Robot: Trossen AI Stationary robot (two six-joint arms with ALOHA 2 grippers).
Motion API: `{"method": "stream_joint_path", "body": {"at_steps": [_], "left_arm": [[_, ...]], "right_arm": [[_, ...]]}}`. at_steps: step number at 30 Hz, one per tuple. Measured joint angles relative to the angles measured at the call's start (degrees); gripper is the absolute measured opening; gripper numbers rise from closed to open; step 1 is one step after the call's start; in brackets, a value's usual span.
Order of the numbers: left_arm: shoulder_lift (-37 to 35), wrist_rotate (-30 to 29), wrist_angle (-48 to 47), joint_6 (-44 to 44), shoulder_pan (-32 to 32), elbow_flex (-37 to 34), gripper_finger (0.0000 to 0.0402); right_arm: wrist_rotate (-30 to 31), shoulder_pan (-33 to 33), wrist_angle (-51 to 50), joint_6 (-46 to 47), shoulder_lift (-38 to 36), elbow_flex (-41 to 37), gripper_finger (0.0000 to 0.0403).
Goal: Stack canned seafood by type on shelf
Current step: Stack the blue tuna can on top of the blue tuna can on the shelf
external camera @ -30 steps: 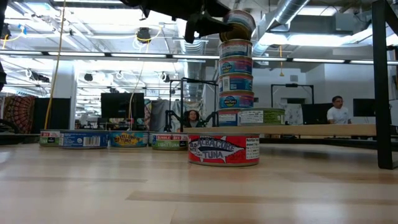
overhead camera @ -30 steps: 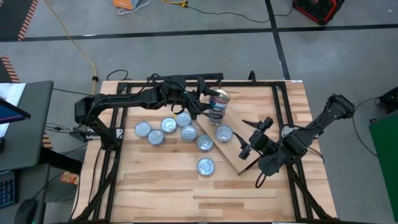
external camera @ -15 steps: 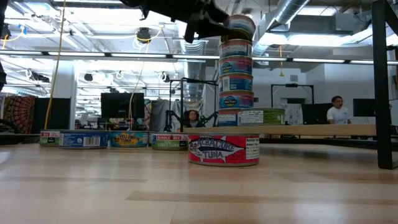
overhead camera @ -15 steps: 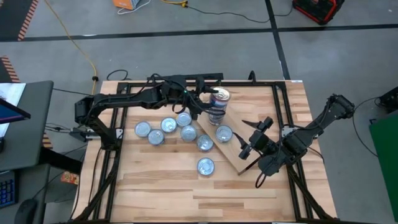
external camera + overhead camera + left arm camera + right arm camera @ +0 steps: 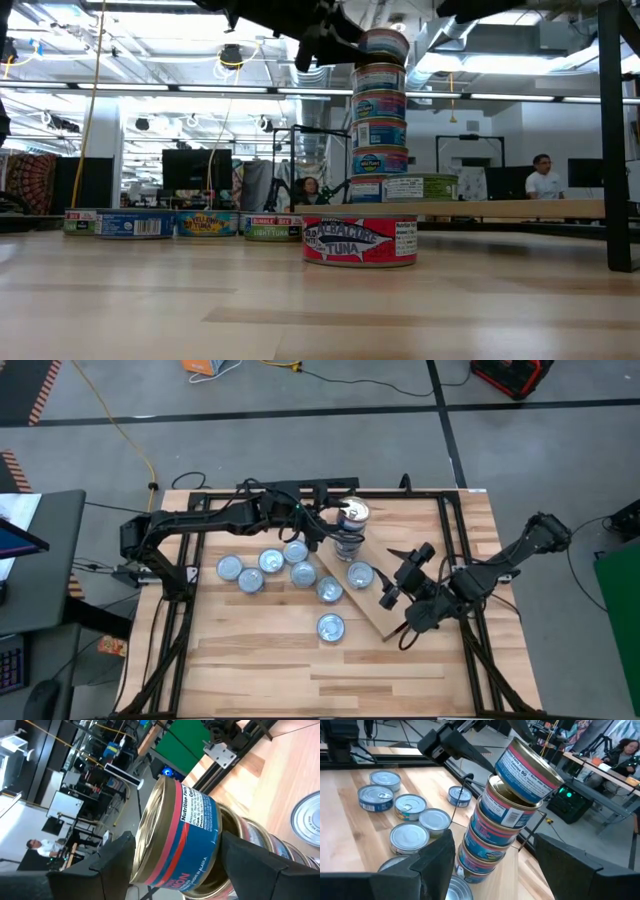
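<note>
I have the left gripper (image 5: 330,523) at the top of the tall stack (image 5: 379,130) of tins, which stands at the far end of the shelf (image 5: 385,615), a pale wood board lying slantwise near the middle of the table (image 5: 250,660). Its fingers are closed on the top tin (image 5: 182,835), a blue can with a red band and a gold rim; in the right wrist view that top tin (image 5: 527,770) sits tilted on the can below, not flat. The stack under it is round flat cans with blue and pink labels, five of them under the one I hold in the low view.

One more tin (image 5: 360,574) lies on the shelf just beside the stack, its silver lid up. Off the shelf, a cluster of tins (image 5: 270,565) with shiny ridged lids sits on the plank table toward the left edge, and a single tin (image 5: 331,627) with a red tuna label lies nearer the front edge.

The right gripper (image 5: 398,588) hangs over the near end of the shelf, fingers spread apart and holding nothing, well apart from the stack.
</note>
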Motion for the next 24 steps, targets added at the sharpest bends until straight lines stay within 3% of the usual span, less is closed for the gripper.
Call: {"method": "stream_joint_path", "body": {"at_steps": [24], "left_arm": [[0.00,-6.29,-4.33,-2.56,-1.51,1.88,0.0281]], "right_arm": [[-0.21,-0.28,-0.26,-0.02,0.07,0.00,0.0301]]}}
